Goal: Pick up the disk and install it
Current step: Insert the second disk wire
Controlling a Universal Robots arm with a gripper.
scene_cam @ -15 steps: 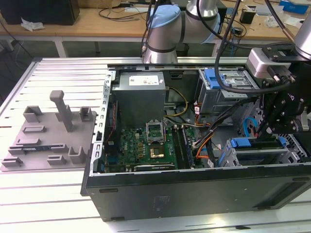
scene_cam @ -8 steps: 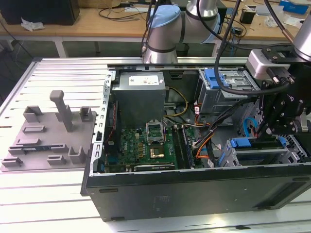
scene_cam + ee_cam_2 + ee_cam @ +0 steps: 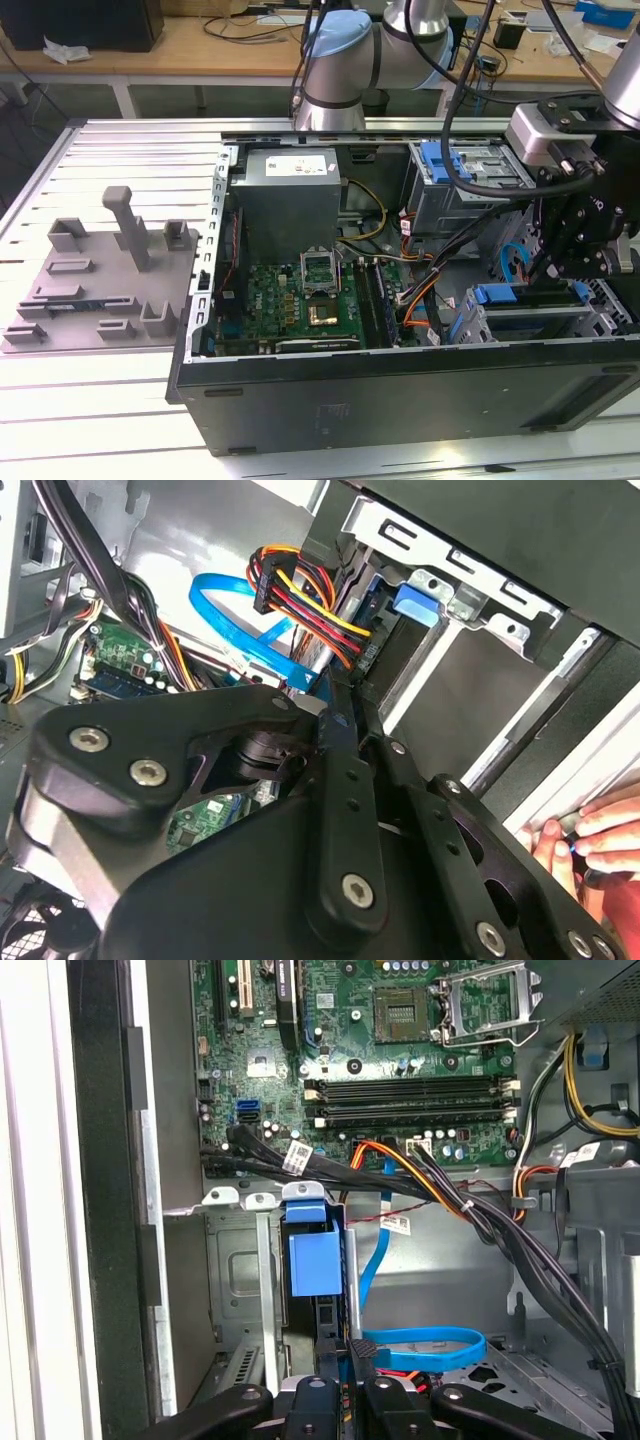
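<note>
**Gripper at the drive cage, disk standing in its slot**

My gripper (image 3: 588,255) hangs over the near corner of the open computer case (image 3: 400,385), at the exterior view's right. In both wrist views my jaws are drawn almost together, their tips (image 3: 346,1352) right at the end of the disk (image 3: 327,1315). I cannot tell whether they actually pinch it.

The disk stands edge-on in the metal drive cage (image 3: 235,1280), its blue carrier tab (image 3: 311,1260) on the side away from me. In the exterior view it lies just below my gripper, low in the cage (image 3: 530,303).

A flat blue data cable (image 3: 420,1345) loops just beside my fingers. Black, red and orange wiring (image 3: 440,1195) crosses between the cage and the motherboard (image 3: 400,1050) beyond. Small white tags (image 3: 297,1152) hang on those cables, their print too fine to read.

Farther off sits the grey power-supply box (image 3: 290,200), with a white sticker (image 3: 295,162) that I cannot make out either.

In the second wrist view, a person's hands hold a small dark object beyond the case edge.
</note>
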